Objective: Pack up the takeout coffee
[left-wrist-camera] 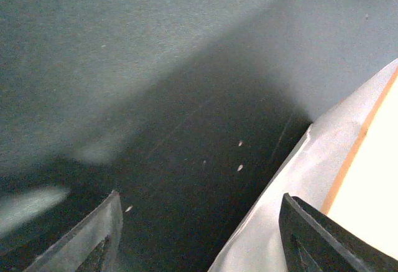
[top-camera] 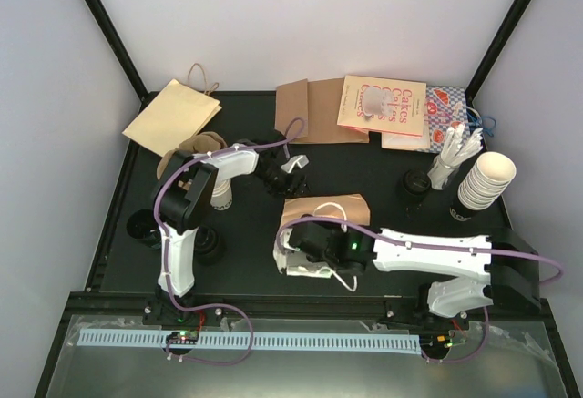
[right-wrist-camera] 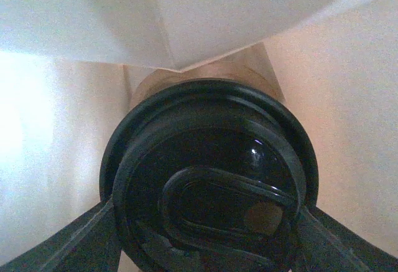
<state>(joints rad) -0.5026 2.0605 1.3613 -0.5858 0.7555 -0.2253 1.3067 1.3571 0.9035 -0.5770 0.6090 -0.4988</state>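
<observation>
We judge the packing well along but not finished. In the right wrist view the takeout coffee (right-wrist-camera: 211,178) fills the middle of the frame. Its black lid is seated on the cup and faces the camera, and pale tan walls of the paper bag (right-wrist-camera: 339,110) close in above and on both sides, so we take the cup to be inside the bag already. The right gripper (right-wrist-camera: 208,225) has a finger against each side of the cup just under the lid's rim at the lower corners, and we read that as a grip on the cup, not yet let go. From above, the cup itself is hidden. We only see the right gripper (top-camera: 305,248) reaching into the bag (top-camera: 328,209) at the centre of the table (top-camera: 383,157), and the bag seems to lie on its side, though we cannot be sure. The left gripper (top-camera: 278,177) sits just above and left of the bag in that view. Its own camera shows the left gripper (left-wrist-camera: 199,241) with jaws spread wide and dark table and a bit of the bag between them, the bag's edge (left-wrist-camera: 348,178) running along the lower right. What we think remains is to set the cup down, release it, draw the right arm out, and perhaps stand the bag up or close it.
</observation>
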